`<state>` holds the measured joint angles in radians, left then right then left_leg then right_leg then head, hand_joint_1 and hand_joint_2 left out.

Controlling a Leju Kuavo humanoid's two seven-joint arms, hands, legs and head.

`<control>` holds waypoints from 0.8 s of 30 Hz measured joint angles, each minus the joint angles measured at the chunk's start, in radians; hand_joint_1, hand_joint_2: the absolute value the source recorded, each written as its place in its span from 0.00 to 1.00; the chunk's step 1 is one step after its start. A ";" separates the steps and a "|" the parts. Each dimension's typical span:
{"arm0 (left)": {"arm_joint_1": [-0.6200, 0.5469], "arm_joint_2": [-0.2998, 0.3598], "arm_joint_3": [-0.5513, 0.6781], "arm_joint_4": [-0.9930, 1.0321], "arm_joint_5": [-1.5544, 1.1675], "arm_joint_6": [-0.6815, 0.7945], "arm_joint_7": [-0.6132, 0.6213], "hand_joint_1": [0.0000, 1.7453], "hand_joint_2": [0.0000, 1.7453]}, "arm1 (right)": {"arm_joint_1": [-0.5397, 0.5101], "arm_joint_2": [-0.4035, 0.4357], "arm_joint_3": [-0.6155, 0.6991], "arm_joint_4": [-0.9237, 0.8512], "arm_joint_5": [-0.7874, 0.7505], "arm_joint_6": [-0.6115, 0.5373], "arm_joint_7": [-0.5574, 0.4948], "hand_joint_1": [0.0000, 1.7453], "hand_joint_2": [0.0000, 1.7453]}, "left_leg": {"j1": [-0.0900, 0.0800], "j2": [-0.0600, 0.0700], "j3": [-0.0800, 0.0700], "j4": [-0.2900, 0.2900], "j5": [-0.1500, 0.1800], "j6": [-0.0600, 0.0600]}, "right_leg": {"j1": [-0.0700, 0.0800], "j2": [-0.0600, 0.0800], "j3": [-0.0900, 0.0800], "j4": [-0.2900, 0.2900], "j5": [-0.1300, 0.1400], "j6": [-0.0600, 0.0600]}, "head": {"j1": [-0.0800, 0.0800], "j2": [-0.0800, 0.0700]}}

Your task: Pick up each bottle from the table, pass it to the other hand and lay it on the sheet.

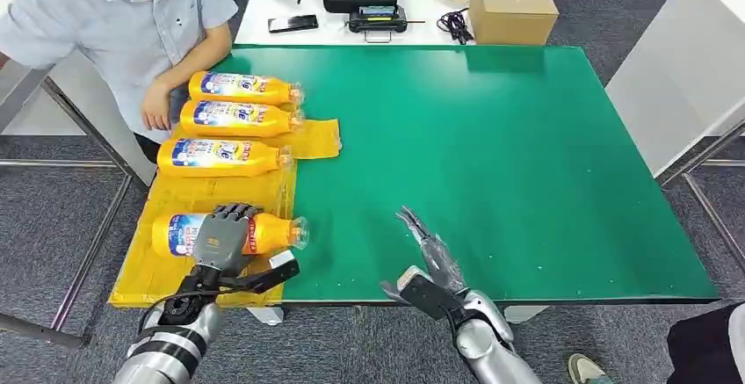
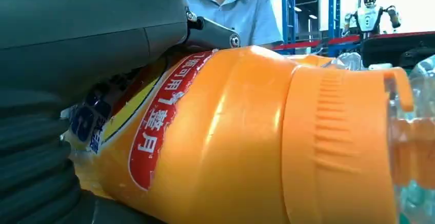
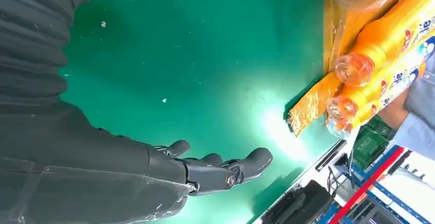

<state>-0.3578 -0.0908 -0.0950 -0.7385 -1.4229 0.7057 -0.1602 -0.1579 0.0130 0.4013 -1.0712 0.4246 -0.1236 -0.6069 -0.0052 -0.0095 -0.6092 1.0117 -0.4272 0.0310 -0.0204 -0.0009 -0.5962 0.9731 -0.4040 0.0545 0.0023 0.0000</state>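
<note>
Your left robot hand [image 1: 223, 236] grips the fourth orange bottle [image 1: 274, 233], which lies on the yellow sheet [image 1: 156, 274] at the desk [image 1: 492, 155] edge; the right robot hand [image 1: 428, 257] hovers spread and empty. Release gently: the round bottle may roll off the sheet.

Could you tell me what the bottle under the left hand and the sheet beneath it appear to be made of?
The bottle looks like glossy orange plastic: highlights run along its body and its neck collar is ribbed, with a clear cap. The sheet seems a thin yellow plastic film, shiny and wrinkled, though coated paper is possible.
</note>
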 measured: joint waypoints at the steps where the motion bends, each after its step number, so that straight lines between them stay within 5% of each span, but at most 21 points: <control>1: -0.002 0.000 -0.004 0.003 0.000 0.000 0.000 0.27 1.00 | 0.000 0.000 -0.001 0.001 0.000 0.000 0.000 0.00 1.00 | 0.000 0.000 0.000 0.000 0.000 0.000 | 0.000 0.000 0.000 0.000 0.000 0.000 | 0.000 0.000; 3: -0.006 0.000 -0.007 0.009 0.001 0.000 0.000 0.02 1.00 | -0.001 0.000 -0.001 0.002 0.000 0.000 0.000 0.00 1.00 | 0.000 0.000 0.000 0.000 0.000 0.000 | 0.000 0.000 0.000 0.000 0.000 0.000 | 0.000 0.000; 4: -0.008 0.000 -0.007 0.011 0.001 0.000 -0.002 0.00 1.00 | -0.001 0.001 -0.001 0.002 0.000 0.000 0.000 0.00 1.00 | 0.000 0.000 0.000 0.000 0.000 0.000 | 0.000 0.000 0.000 0.000 0.000 0.000 | 0.000 0.000; 24: -0.110 0.029 -0.164 0.117 0.070 -0.283 0.050 0.00 1.00 | -0.009 0.004 -0.047 0.005 0.041 0.004 0.002 0.00 1.00 | 0.000 -0.008 0.014 -0.001 0.001 0.000 | 0.000 -0.006 0.017 0.000 -0.001 -0.001 | 0.000 0.000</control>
<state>-0.4680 -0.0622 -0.2586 -0.6218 -1.3531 0.4231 -0.1102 -0.1667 0.0172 0.3540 -1.0662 0.4654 -0.1194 -0.6054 -0.0054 -0.0180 -0.5953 1.0108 -0.4262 0.0311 -0.0206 -0.0073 -0.5793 0.9726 -0.4050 0.0539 0.0023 0.0000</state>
